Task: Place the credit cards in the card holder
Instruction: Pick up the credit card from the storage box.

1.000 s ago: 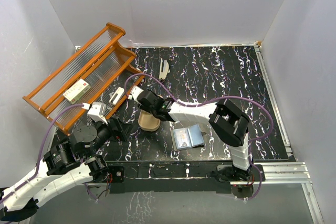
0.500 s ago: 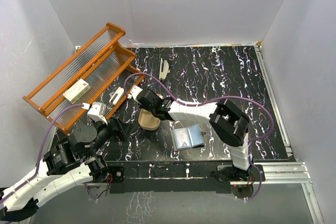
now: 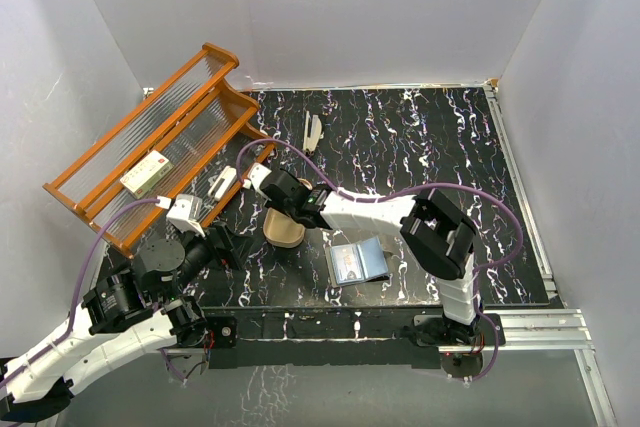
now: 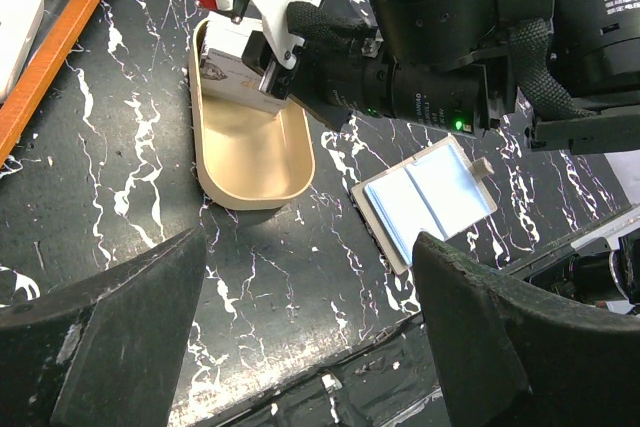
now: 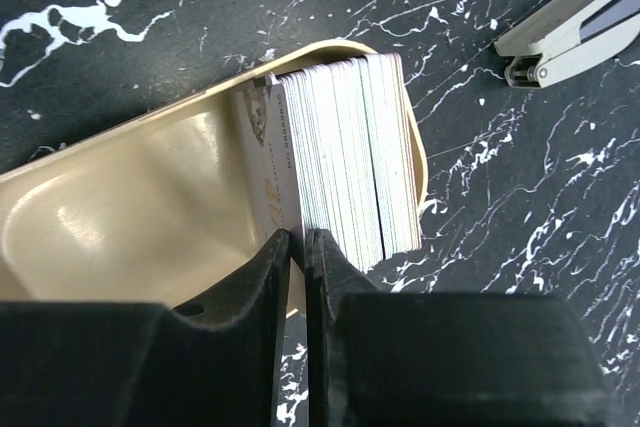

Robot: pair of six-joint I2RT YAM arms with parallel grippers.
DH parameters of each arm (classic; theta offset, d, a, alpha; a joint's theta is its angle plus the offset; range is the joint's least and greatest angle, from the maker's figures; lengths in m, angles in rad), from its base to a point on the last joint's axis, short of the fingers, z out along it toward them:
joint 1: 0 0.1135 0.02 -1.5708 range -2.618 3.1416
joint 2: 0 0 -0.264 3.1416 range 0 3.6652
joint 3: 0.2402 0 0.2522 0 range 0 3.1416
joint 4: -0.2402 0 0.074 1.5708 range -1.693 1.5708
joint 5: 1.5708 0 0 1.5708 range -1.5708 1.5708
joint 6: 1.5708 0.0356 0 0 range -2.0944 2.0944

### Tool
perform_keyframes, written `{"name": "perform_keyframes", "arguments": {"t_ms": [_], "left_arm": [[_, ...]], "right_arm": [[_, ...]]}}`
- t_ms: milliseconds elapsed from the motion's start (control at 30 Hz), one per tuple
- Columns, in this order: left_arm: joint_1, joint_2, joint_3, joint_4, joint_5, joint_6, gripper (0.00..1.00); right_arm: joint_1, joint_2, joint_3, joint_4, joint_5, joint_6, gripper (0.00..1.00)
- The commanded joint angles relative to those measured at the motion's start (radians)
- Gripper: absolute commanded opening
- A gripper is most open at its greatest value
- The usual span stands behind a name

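Observation:
The credit cards (image 5: 350,147) stand on edge as a pale striped stack at one end of a tan oval tray (image 5: 150,197). My right gripper (image 5: 303,242) reaches down into that tray end, its jaws pinched on the outermost card of the stack, the one facing the tray's hollow. The left wrist view shows the same stack (image 4: 235,72) under the right arm's fingers. The card holder (image 4: 425,202) lies open on the table beside the tray, bluish sleeves up; from above it (image 3: 357,262) sits right of the tray (image 3: 283,229). My left gripper (image 4: 310,317) hovers open near the table's front edge, holding nothing.
An orange wooden rack (image 3: 150,147) leans at the back left with a white box with red marks (image 3: 145,173) on it. A stapler (image 3: 312,132) lies behind the tray, also seen in the right wrist view (image 5: 570,27). The right arm's links stretch across above the card holder.
The right gripper's jaws have closed from half open onto the outer card of the stack. Both arms have otherwise stayed put.

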Motion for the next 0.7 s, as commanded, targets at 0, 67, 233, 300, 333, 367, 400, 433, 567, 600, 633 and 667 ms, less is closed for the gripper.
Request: {"name": "perform_keyframes", "arguments": {"t_ms": [0, 67, 233, 300, 333, 367, 400, 433, 567, 600, 633, 667], "left_arm": [[0.003, 0.004, -0.01, 0.012, -0.019, 0.013, 0.82], [0.004, 0.009, -0.007, 0.011, -0.018, 0.012, 0.82], [0.003, 0.021, -0.007, 0.006, -0.021, 0.002, 0.81], [0.003, 0.029, -0.007, 0.005, -0.02, 0.001, 0.81], [0.003, 0.032, -0.007, 0.005, -0.021, 0.002, 0.81], [0.004, 0.038, -0.006, 0.004, -0.021, 0.002, 0.81], [0.003, 0.042, -0.005, 0.003, -0.02, 0.002, 0.81], [0.003, 0.047, -0.005, 0.003, -0.019, 0.001, 0.81], [0.003, 0.066, -0.002, -0.001, -0.016, 0.0, 0.8], [0.003, 0.07, -0.001, -0.005, -0.015, -0.001, 0.8], [0.003, 0.075, 0.002, -0.007, -0.014, -0.007, 0.79], [0.003, 0.078, 0.005, -0.015, -0.016, -0.014, 0.79]], "right_arm": [[-0.004, -0.058, 0.051, -0.04, -0.053, 0.064, 0.04], [-0.004, -0.076, 0.043, -0.04, -0.091, 0.089, 0.01], [-0.004, -0.129, -0.002, -0.019, -0.133, 0.128, 0.0], [-0.005, -0.148, -0.021, -0.006, -0.14, 0.134, 0.0], [-0.004, -0.154, -0.028, -0.001, -0.14, 0.134, 0.0], [-0.004, -0.159, -0.036, 0.002, -0.133, 0.134, 0.0], [-0.005, -0.164, -0.044, 0.006, -0.127, 0.133, 0.0], [-0.004, -0.168, -0.05, 0.011, -0.117, 0.132, 0.0], [-0.005, -0.186, -0.061, 0.01, -0.103, 0.136, 0.0], [-0.004, -0.195, -0.062, 0.008, -0.107, 0.143, 0.0], [-0.005, -0.206, -0.067, 0.008, -0.114, 0.151, 0.0], [-0.004, -0.209, -0.071, 0.01, -0.118, 0.164, 0.0]]}}
